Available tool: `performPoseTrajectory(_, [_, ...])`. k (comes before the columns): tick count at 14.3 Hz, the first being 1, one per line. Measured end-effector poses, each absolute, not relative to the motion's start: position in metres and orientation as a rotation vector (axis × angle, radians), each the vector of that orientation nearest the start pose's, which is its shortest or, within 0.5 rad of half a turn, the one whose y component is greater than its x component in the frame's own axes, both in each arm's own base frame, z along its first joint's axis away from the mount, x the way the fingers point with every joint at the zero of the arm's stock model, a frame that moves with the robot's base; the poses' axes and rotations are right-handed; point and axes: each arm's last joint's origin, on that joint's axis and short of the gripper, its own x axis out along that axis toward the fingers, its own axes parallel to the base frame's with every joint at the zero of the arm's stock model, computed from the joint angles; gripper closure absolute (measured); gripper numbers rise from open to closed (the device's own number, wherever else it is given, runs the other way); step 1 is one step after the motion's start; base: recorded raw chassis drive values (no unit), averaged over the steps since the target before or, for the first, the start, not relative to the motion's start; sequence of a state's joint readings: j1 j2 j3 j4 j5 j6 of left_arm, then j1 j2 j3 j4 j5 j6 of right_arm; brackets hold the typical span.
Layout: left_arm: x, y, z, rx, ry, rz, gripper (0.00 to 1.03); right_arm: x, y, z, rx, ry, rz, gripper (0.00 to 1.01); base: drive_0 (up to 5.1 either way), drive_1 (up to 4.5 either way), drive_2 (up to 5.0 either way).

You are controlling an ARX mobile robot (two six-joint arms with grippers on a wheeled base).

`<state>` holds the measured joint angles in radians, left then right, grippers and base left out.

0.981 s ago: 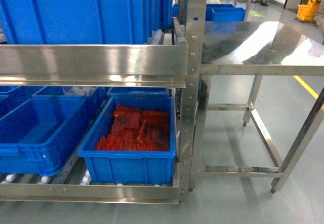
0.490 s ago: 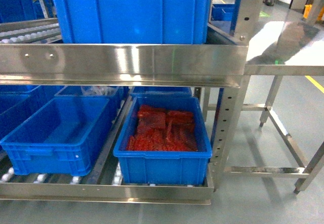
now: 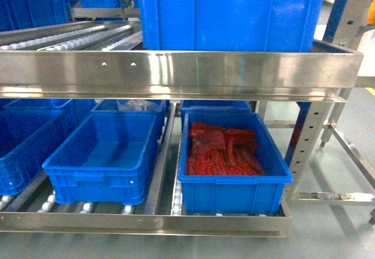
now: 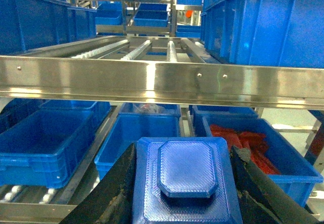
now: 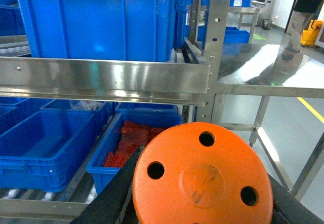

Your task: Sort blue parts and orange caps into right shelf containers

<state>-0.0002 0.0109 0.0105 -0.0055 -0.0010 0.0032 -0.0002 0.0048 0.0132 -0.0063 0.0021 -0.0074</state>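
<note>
- Your left fingers grip a blue part, low before the shelf rail.
- Your right fingers grip an orange cap, near the red-filled bin.

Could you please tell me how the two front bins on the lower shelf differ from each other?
The right bin holds a pile of red-orange pieces; the left bin looks empty. The right bin sits against the shelf's end post, the left bin nearer the middle. Both are blue, open-topped, upright.
</note>
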Motion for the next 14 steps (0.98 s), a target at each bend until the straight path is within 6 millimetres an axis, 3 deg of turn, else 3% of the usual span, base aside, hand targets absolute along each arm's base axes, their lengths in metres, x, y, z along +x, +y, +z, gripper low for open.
performPoseTrajectory(14, [0.0977, 0.0000, 0.1656, 0.003, 0.007, 0.001, 0.60, 0.0972, -0.0001, 0.1671, -0.007, -0.003, -0.002, 0.56, -5.0, 2.40, 2.4])
